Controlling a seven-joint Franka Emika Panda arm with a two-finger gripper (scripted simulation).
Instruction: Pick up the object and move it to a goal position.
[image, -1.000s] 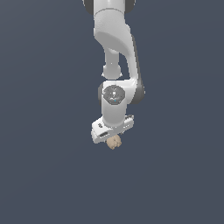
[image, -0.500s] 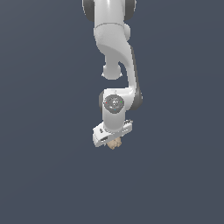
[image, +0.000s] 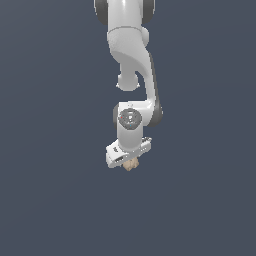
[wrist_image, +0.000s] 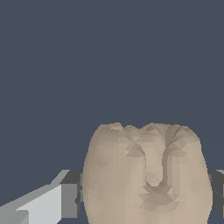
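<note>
The object (image: 131, 165) is a small tan, creased, walnut-like lump. It sits between the fingers of my white gripper (image: 129, 162) at the end of the arm, near the middle of the exterior view. In the wrist view the object (wrist_image: 146, 175) fills the space between the two dark pads (wrist_image: 72, 192), which press on both of its sides. The gripper is shut on it. The fingertips themselves are mostly hidden behind the gripper body in the exterior view.
A plain dark grey-blue surface (image: 50, 200) lies all around the arm. The white arm (image: 131, 55) reaches down from the top of the exterior view.
The gripper has shifted slightly downward, and the wrist has turned a little. The hold on the object is new.
</note>
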